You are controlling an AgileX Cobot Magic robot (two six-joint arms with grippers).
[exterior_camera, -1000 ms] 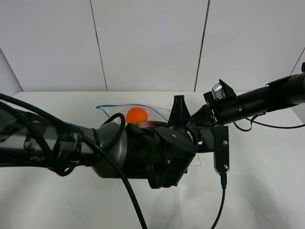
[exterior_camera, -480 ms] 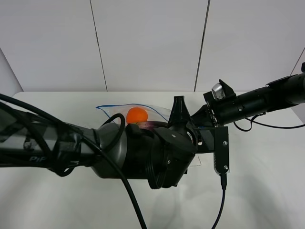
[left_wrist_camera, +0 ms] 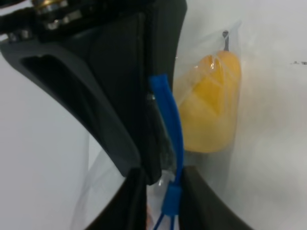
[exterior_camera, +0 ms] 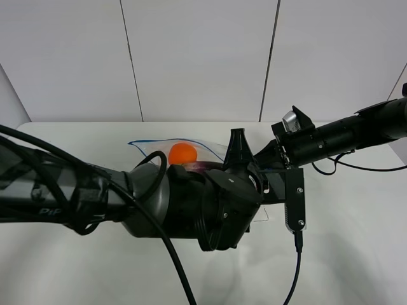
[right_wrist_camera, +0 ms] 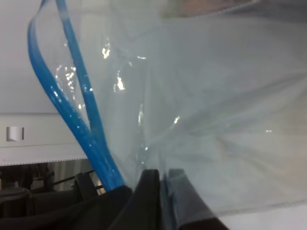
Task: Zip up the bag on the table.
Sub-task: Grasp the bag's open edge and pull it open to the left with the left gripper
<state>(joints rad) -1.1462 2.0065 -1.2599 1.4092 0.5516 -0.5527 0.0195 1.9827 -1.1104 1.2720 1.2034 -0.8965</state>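
Observation:
The bag (exterior_camera: 166,147) lies on the white table (exterior_camera: 356,248), mostly hidden behind my left arm. An orange (exterior_camera: 183,153) and a sliver of purple eggplant (exterior_camera: 198,166) show through it. In the left wrist view the yellow fruit (left_wrist_camera: 211,110) shows in the bag, and the blue zipper strip (left_wrist_camera: 168,120) runs between my left gripper's (left_wrist_camera: 165,194) fingers (left_wrist_camera: 136,201), which are closed on it. My right gripper (right_wrist_camera: 160,191) is shut on the clear plastic beside the blue strip (right_wrist_camera: 72,105). In the exterior high view both grippers meet at the bag's right end (exterior_camera: 261,166).
My left arm's bulky wrist (exterior_camera: 191,203) fills the middle of the exterior high view and hides the bag's near side. A black camera bracket (exterior_camera: 296,200) and a cable (exterior_camera: 296,260) hang from my left arm. White wall panels stand behind the table.

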